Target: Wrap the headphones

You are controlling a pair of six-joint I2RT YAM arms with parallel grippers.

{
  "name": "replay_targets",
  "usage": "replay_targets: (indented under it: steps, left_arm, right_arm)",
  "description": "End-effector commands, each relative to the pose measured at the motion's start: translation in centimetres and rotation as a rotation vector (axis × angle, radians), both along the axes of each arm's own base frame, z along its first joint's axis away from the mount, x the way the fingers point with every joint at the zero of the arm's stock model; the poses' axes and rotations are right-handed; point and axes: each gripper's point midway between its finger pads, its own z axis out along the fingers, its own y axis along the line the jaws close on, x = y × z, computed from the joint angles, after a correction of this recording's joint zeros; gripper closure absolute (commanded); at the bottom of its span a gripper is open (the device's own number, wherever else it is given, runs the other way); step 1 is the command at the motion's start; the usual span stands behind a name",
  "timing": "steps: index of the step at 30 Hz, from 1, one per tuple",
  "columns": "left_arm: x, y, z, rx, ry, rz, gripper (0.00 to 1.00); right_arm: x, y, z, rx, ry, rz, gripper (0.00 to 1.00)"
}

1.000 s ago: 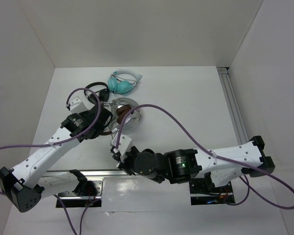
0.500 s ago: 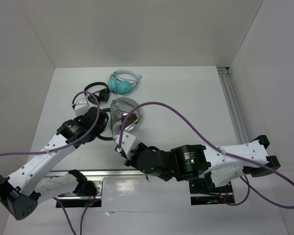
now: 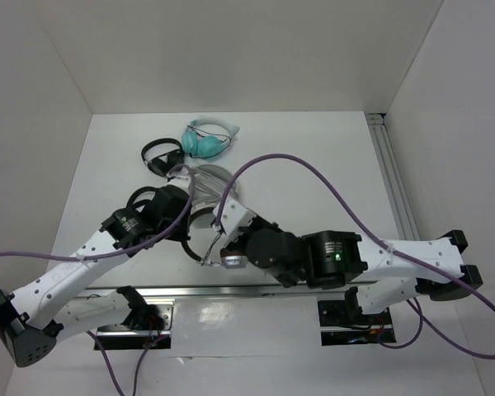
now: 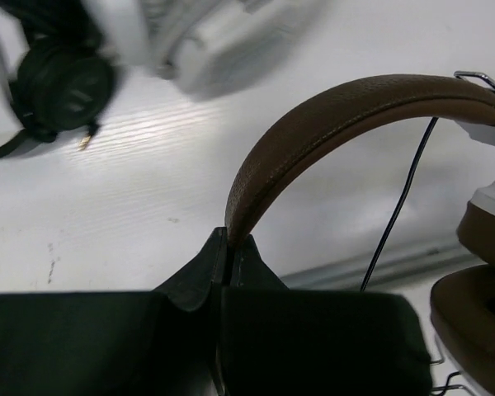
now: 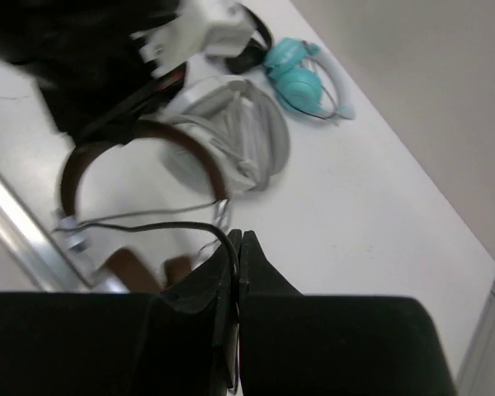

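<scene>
The headphones have a brown headband [image 4: 330, 115], brown-and-silver earcups [image 4: 478, 313] and a thin dark cable [image 4: 400, 206]. My left gripper [image 4: 229, 247] is shut on the middle of the headband and holds it above the table. My right gripper [image 5: 238, 241] is shut on the cable [image 5: 148, 227], which curves out to the left of its jaws; the headband [image 5: 74, 165] lies beyond. In the top view the headphones [image 3: 229, 261] hang between the left gripper [image 3: 184, 221] and the right gripper [image 3: 223, 239], near the table's front edge.
A grey-white round object [image 3: 210, 177] lies just behind the arms. A black pair of headphones [image 3: 161, 153] and a teal pair [image 3: 208, 140] lie farther back. A metal rail [image 3: 392, 181] runs along the right side, another [image 3: 148, 289] along the near edge.
Both grippers have moved to the right, carrying the brown headphones off the grey-white round object. The right gripper has risen with the cable.
</scene>
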Motion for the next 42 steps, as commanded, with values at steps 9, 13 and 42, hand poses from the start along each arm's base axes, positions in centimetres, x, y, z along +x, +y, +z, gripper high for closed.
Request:
replay_targets:
  steps: [9,13,42]
  left_arm:
    - [-5.6,-8.2,4.0,-0.239,-0.084,-0.572,1.0]
    - [-6.3,-7.7,4.9,-0.251,-0.102,-0.583,1.0]
    - [-3.8,-4.6,22.5,-0.466,-0.522,-0.337,1.0]
  right_arm:
    - [12.3,-6.9,1.6,0.146,-0.049,-0.279,1.0]
    - [14.3,-8.1,0.4,0.146,-0.015,-0.274,1.0]
    - [13.6,1.4,-9.5,0.564,0.313,0.394,0.92]
